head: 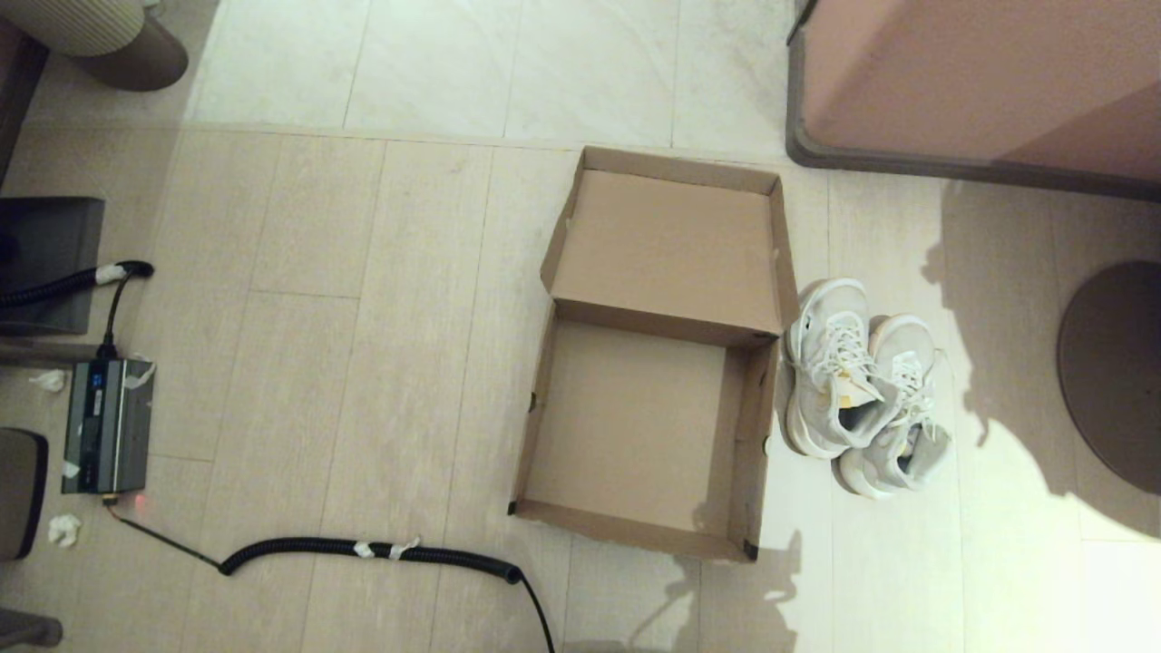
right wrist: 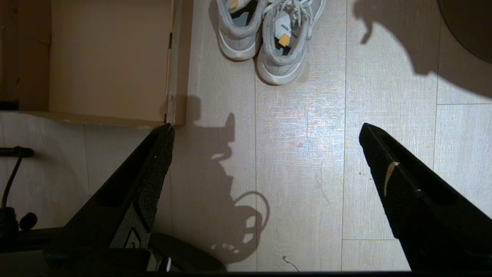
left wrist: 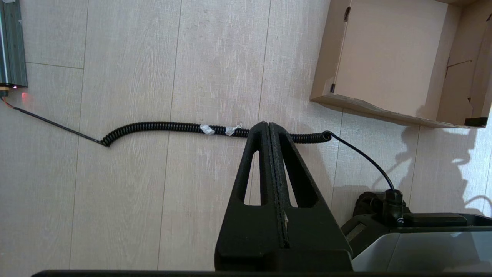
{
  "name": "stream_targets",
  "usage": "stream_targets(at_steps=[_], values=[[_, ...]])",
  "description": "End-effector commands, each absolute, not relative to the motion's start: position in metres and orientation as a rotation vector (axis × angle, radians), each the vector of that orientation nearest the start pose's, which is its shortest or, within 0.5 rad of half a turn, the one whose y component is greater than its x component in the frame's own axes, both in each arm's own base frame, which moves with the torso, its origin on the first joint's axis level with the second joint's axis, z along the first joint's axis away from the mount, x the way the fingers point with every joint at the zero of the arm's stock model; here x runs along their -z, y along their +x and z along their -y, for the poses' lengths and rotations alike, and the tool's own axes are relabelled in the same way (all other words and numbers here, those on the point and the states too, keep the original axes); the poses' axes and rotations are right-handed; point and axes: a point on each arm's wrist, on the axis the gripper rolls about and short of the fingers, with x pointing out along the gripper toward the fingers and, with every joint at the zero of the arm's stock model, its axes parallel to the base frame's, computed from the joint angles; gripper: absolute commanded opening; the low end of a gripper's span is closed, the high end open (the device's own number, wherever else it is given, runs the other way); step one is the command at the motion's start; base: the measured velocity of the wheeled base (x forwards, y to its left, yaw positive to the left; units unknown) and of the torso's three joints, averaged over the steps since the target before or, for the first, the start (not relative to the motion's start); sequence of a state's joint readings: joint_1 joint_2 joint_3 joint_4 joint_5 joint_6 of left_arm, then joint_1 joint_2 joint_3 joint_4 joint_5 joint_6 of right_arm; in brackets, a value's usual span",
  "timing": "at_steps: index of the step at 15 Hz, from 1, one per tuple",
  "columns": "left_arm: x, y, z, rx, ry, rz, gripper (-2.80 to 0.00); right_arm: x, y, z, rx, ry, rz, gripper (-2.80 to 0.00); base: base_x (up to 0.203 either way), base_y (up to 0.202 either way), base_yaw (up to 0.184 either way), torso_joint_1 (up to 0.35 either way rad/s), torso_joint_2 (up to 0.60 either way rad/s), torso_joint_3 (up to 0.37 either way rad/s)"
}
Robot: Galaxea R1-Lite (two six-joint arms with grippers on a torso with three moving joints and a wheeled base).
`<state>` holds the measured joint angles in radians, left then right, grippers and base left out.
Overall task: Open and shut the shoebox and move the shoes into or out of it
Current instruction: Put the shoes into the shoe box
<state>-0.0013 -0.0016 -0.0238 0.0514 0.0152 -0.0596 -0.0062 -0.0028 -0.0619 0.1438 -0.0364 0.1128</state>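
The brown cardboard shoebox (head: 753, 426) lies open and empty on the floor, its hinged lid (head: 671, 245) folded back flat on the far side. The pair of white lace-up sneakers (head: 862, 390) stands on the floor just right of the box, toes pointing away. Neither arm shows in the head view. My left gripper (left wrist: 268, 124) is shut with nothing in it, above the floor near the box's near-left corner (left wrist: 326, 94). My right gripper (right wrist: 265, 129) is open and empty, above bare floor on the near side of the sneakers (right wrist: 269, 38), with the shoebox (right wrist: 175, 77) beside it.
A black coiled cable (head: 372, 550) runs across the floor left of the box to a grey device (head: 107, 424). A pinkish-brown furniture block (head: 980, 82) with a grey base stands at the far right, and a round dark base (head: 1116, 372) lies right of the shoes.
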Motion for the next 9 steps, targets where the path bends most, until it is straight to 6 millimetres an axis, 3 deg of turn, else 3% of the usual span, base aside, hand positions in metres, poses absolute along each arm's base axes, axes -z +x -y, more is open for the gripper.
stream_targets(at_steps=[1, 7, 9], values=[[-0.077, -0.025, 0.0, -0.016, -0.06, -0.025, -2.8, -0.078, -0.028, 0.001, 0.048, 0.118, -0.08, 0.0, 0.0, 0.0, 0.0, 0.0, 0.0, 0.0], [-0.078, -0.025, 0.0, -0.013, -0.057, -0.024, -2.8, -0.079, -0.029, 0.001, 0.052, 0.114, -0.076, 0.0, 0.0, 0.0, 0.0, 0.0, 0.0, 0.0], [-0.093, -0.023, 0.0, 0.013, -0.04, -0.044, -2.8, -0.103, -0.032, 0.001, 0.048, 0.114, -0.057, 0.0, 0.0, 0.0, 0.0, 0.0, 0.0, 0.0]])
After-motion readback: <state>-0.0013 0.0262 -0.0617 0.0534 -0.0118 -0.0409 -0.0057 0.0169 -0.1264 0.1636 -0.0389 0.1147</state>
